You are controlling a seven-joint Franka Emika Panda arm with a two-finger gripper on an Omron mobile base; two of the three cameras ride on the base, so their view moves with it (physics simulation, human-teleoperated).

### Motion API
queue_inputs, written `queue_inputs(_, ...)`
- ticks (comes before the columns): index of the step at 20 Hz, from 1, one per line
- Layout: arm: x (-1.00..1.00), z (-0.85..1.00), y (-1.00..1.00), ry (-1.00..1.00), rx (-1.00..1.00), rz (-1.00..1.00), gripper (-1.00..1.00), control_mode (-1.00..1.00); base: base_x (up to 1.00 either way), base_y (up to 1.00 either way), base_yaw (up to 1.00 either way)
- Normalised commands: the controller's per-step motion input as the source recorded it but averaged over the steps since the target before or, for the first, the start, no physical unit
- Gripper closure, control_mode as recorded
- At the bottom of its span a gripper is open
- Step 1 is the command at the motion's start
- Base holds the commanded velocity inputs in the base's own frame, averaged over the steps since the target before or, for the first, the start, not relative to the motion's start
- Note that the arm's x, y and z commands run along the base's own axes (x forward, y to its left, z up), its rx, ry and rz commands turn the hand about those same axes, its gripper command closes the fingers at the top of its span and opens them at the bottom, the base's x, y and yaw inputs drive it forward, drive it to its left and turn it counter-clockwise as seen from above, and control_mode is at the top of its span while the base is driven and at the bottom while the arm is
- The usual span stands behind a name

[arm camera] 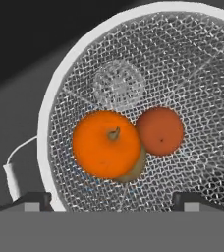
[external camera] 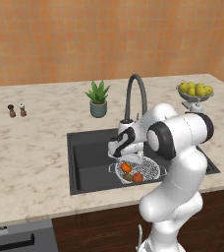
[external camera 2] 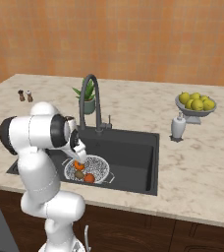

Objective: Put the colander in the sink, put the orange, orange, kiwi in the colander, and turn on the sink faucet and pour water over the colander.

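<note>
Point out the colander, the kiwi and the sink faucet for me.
colander [arm camera: 148, 59], hand view, on its bare mesh wall.
kiwi [arm camera: 136, 170], hand view, on the sliver showing beneath the bright orange.
sink faucet [external camera 2: 90, 81], right base view, on the arched spout.

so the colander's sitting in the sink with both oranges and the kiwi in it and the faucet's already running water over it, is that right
Not quite. The colander does sit in the sink with the bright orange, the darker orange and the kiwi inside, but no stream falls from the faucet. The left base view shows its spout dry.
</note>
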Motion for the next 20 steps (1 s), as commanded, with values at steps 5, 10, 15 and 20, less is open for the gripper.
queue_inputs(5,-0.59,0.78,-0.02,-0.09,0.00,0.00,-1.00,-1.00,0.00,0.00,0.00)
queue_inputs(10,-0.67,0.67,-0.29,-0.07,0.00,0.08,-1.00,-1.00,0.00,0.00,0.00)
queue_inputs(15,-0.68,0.55,-0.49,-0.05,0.01,0.02,-1.00,-1.00,0.00,0.00,0.00)
queue_inputs(20,-0.16,0.31,-0.91,-0.10,0.02,0.03,-1.00,-1.00,0.00,0.00,0.00)
